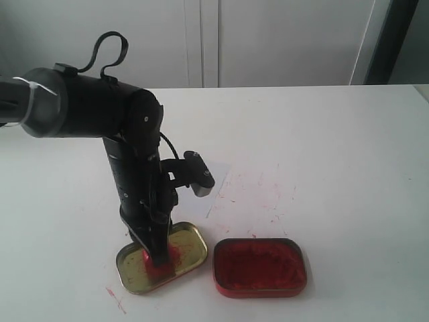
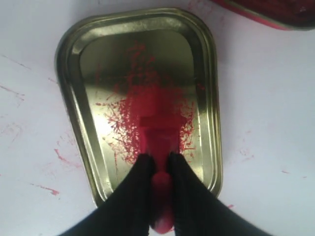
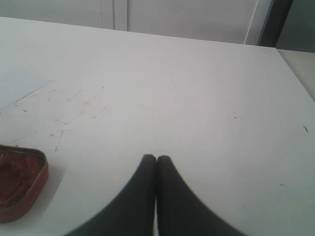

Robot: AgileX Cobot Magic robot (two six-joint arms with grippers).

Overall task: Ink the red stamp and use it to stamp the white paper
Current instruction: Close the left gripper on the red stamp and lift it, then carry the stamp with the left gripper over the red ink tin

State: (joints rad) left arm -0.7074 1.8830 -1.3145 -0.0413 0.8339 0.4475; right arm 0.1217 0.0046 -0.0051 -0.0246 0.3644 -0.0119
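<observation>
I'm watching T-shaped red stamp [image 2: 158, 132] sitting on smear in gold lid [image 2: 69, 59]; left gripper [image 2: 158, 162] clamping it, pointing down; right gripper [image 3: 156, 160] pressed together, empty.

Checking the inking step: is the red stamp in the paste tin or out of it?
Out. The left hand grips the red stamp on the smeared gold lid, beside the open red paste tin.

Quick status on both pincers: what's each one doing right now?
Left pincer: closed on the red stamp, down in the gold lid.
Right pincer: closed, holding nothing.
</observation>
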